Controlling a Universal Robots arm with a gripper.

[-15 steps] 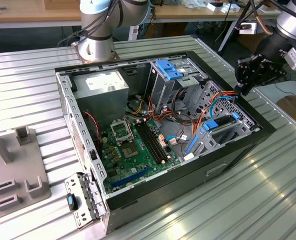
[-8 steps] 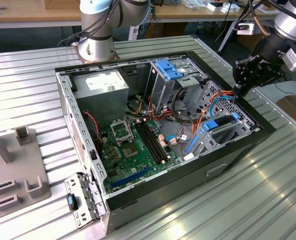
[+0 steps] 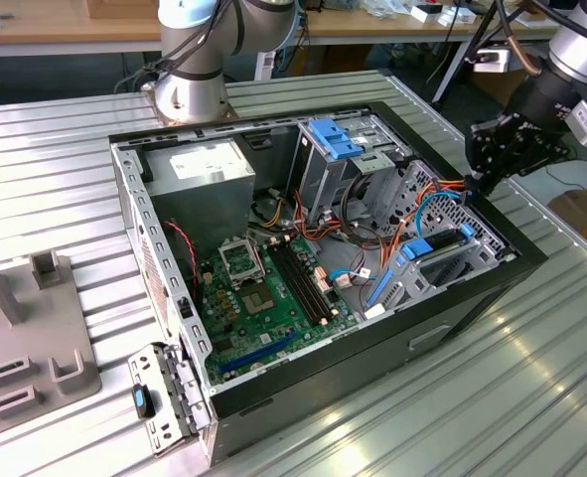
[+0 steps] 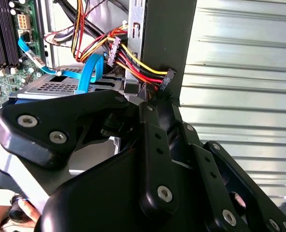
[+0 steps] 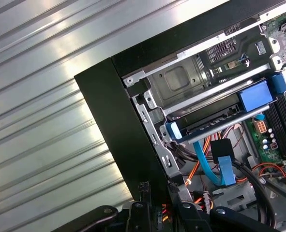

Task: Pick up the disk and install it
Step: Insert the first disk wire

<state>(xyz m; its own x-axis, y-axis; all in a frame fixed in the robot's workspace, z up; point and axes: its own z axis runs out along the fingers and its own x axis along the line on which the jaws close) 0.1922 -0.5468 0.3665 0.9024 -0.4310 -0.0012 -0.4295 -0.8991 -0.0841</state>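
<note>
The case (image 3: pixel 303 383) lies open on the bench (image 3: pixel 531 397), with my arm's base (image 3: pixel 189 89) behind it. Inside, the board (image 3: pixel 273 288) lies on the case floor, and the supply (image 3: pixel 209 169) sits in the far corner at the exterior view's left. The disk (image 5: pixel 213 117) sits in the cage (image 5: pixel 181 84) along the exterior view's right edge. My tool (image 3: pixel 477 174) hangs near that edge. A fixture (image 3: pixel 25 338) stands on the bench, left of the case.

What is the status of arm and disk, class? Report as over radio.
Gripper at the case's edge, beside the drive cage. Disk sits in that cage. Cables bunched close by gripper.
</note>
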